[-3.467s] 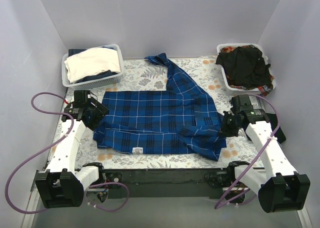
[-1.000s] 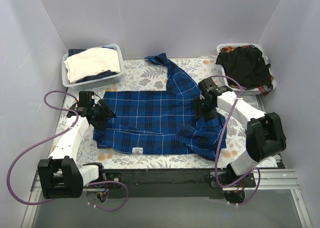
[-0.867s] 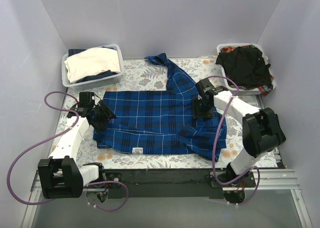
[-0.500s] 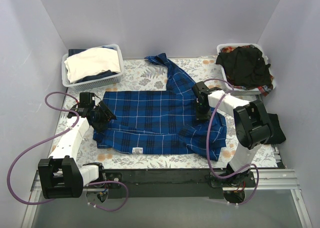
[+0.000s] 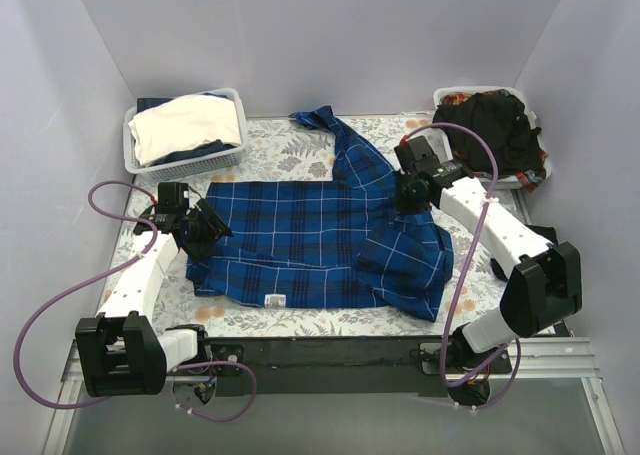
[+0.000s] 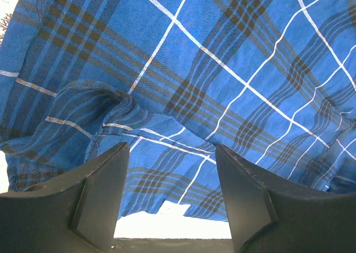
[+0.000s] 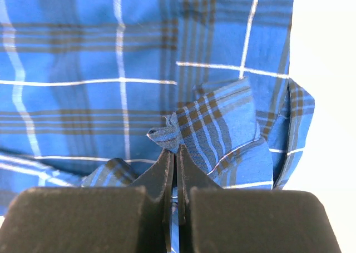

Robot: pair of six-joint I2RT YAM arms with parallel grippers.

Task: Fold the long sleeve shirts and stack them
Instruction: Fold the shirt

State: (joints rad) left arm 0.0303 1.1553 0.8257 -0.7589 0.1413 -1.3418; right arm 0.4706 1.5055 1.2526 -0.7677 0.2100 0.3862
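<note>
Lying flat, plaid shirt (image 5: 300, 237) runs lengthwise left to right.

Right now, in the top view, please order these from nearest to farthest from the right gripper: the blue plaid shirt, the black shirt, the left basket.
1. The blue plaid shirt: the right gripper is shut on a fold of it, right of the middle.
2. The black shirt: piled at the far right corner.
3. The left basket: far left corner, beyond the spread plaid cloth.
</note>
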